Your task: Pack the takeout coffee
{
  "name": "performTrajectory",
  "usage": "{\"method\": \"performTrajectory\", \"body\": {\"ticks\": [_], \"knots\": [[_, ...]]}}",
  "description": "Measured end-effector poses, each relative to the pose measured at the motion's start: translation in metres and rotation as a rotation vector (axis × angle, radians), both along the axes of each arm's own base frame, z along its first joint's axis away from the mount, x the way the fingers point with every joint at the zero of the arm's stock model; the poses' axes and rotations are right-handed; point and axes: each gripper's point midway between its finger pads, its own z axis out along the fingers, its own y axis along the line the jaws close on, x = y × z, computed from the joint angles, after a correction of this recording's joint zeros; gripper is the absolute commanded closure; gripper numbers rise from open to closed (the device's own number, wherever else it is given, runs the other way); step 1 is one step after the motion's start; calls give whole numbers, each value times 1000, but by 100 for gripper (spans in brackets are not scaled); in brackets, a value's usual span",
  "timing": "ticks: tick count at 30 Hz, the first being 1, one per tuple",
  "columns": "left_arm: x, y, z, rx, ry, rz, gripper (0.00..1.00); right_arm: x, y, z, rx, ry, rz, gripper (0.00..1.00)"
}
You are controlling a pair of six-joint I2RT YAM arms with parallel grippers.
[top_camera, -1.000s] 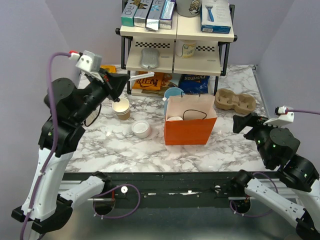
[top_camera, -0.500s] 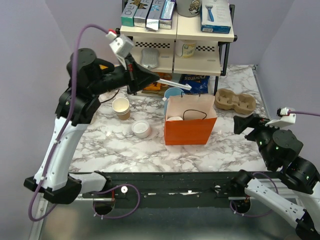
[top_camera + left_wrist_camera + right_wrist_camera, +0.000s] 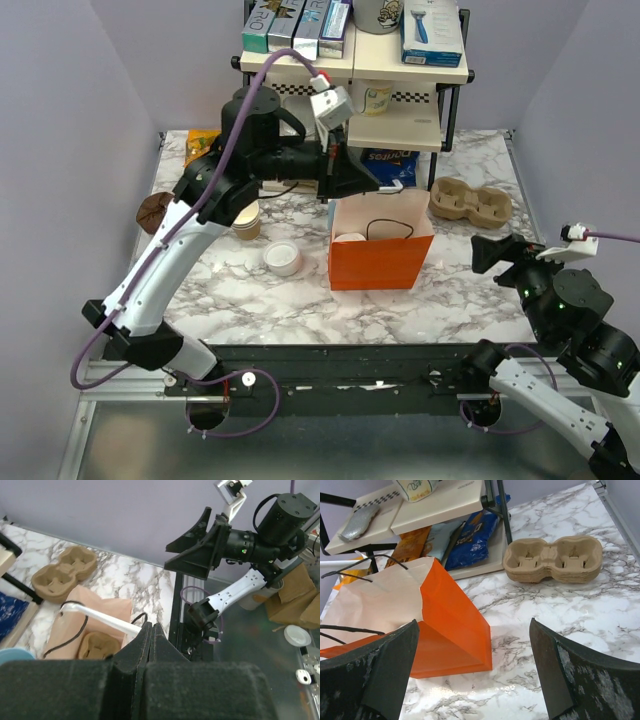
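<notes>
The tan kraft cup stands lidless on the marble, half hidden under my left arm. A round white lid lies just in front of it. My left gripper hangs over the open orange bag, shut on a thin white stick. In the left wrist view the jaws are pressed together on that stick, which pokes out above the bag's mouth. A tan moulded piece lies inside the bag. My right gripper stands open to the right of the bag, holding nothing.
A tan cardboard cup carrier sits at the back right, also in the right wrist view. A two-tier shelf with boxes and snack bags stands behind the bag. A light-blue cup rim shows beside the bag.
My left arm has swung right, from above the kraft cup to over the orange bag, carrying the white stick. The right arm has barely moved.
</notes>
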Motion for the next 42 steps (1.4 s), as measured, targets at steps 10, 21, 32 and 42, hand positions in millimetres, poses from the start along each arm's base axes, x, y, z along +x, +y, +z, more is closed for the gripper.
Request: {"method": "performTrajectory", "body": {"ticks": [10, 21, 32, 42], "knots": [[16, -37, -24, 83, 25, -20, 100, 0, 0, -7, -8, 8, -1, 1], [50, -5, 22, 49, -107, 294, 100, 1, 1, -7, -12, 12, -1, 1], [39, 17, 54, -17, -197, 347, 100, 1, 1, -7, -17, 11, 0, 1], [10, -7, 26, 28, -137, 120, 100, 2, 1, -12, -22, 17, 0, 1]]}}
